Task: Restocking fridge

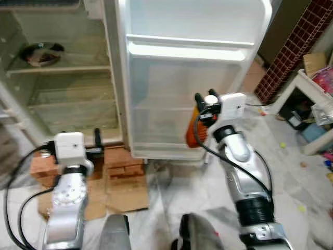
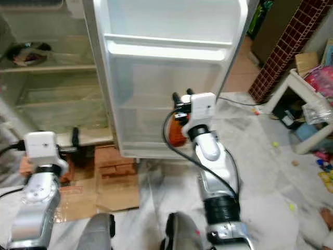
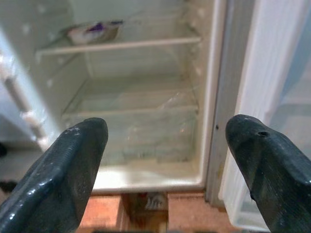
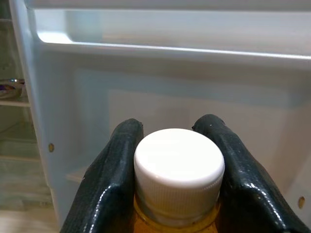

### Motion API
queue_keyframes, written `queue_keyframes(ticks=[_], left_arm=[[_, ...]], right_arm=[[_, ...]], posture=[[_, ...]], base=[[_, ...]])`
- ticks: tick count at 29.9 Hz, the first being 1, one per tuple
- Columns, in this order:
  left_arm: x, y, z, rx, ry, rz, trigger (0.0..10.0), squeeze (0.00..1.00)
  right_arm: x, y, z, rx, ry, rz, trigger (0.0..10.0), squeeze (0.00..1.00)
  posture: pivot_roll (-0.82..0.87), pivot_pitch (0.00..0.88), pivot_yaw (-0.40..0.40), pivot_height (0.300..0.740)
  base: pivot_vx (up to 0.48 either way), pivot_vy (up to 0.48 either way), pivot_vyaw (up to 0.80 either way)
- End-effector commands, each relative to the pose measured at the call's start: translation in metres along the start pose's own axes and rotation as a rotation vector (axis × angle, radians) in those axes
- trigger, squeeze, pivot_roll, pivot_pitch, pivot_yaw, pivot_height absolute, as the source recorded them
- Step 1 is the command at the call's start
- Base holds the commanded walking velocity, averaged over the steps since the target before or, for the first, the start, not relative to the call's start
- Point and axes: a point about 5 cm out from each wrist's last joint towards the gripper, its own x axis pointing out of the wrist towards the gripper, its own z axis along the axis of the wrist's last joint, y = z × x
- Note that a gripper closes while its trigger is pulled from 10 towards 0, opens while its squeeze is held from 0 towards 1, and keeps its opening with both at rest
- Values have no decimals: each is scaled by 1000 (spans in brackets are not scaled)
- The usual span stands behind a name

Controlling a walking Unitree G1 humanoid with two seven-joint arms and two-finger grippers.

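**Orange bottle held at the open fridge door**

Right now the right gripper [image 4: 170, 170] is clenched on an orange plastic bottle with a white ribbed screw cap [image 4: 179, 167], its two black fingers [image 4: 114, 179] pressed against either side of the cap and neck. In the head views the bottle [image 1: 193, 133] hangs below that gripper, just in front of the lower part of the white inner panel of the open fridge door [image 1: 182, 83], near the door's bottom shelf rail; whether it touches the door cannot be told. A black cable loops from the wrist down the silver right arm [image 1: 244, 166].

Over on the other side, the left gripper [image 3: 170, 160] is released, its fingers [image 3: 68, 170] spread wide and holding nothing. It is raised before the fridge's open main compartment [image 1: 67, 94], low down by the bottom edge. Inside, pale wire-edged shelves [image 3: 121, 46] run across, and a shallow metal dish [image 1: 39, 54] sits on the upper shelf with something dark in it. A clear drawer [image 3: 136, 126] lies at the bottom.

Beneath the fridge are red-brown bricks [image 1: 122, 159] and flattened brown cardboard [image 1: 125, 192] on a marbled pale floor [image 1: 197, 192]. Off to the robot's right stand a white low desk [image 1: 312, 94] carrying pink and clear clutter and a dark red tiled pillar [image 1: 291, 47], with small scraps scattered over the floor near them.
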Motion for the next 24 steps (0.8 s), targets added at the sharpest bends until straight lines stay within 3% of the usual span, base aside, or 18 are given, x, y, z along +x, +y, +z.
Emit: queue_keyframes(ticks=[1,10,24], left_arm=[[0,-8,3,-15,-17,-36,10000,0],[-3,-8,7,-29,-47,-67,10000,0],[-6,-8,8,-25,-48,-78,10000,0]], right_arm=[[2,-10,5,-27,-11,-25,10000,0],[-11,-25,-5,-95,24,-88,10000,0],[-17,-23,-9,-83,25,-70,10000,0]], posture=[[85,31,-60,652],[92,36,-59,652],[93,49,-63,652]], base=[[337,0,0],[337,0,0],[321,0,0]])
